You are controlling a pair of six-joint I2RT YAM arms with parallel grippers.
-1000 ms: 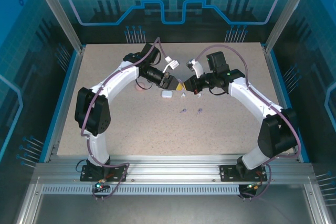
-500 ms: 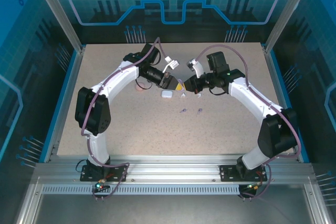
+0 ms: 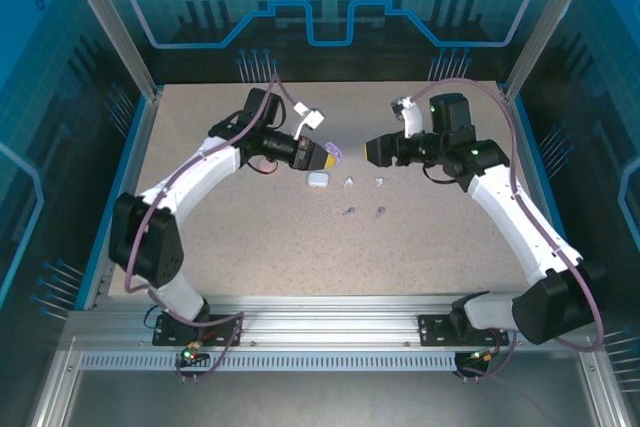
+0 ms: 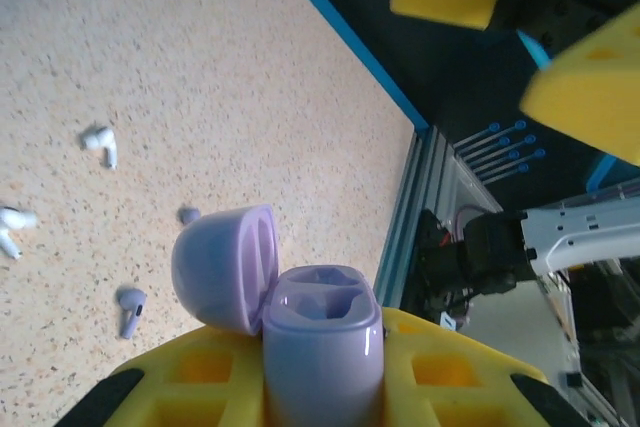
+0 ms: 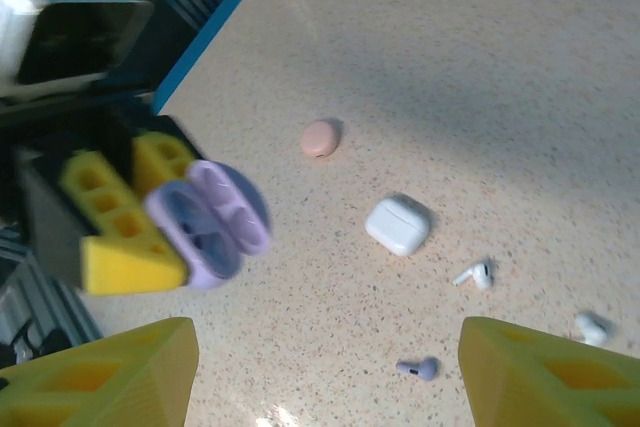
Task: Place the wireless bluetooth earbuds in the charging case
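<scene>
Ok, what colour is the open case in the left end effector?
Pale purple; the case shows best in the left wrist view.

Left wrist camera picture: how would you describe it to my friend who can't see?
An open purple charging case, both slots empty, is clamped in the left gripper. White earbuds and purple earbuds lie loose on the speckled table beyond it. The right gripper hangs open at top right.

Inventory, as we record it: one speckled beige surface [image 3: 300, 257]; a blue rim [image 3: 137, 147] along the surface's edges; aluminium rails [image 3: 330, 332] at its near edge; blue patterned panels [image 3: 330, 7] walling it beyond its far edge.
</scene>
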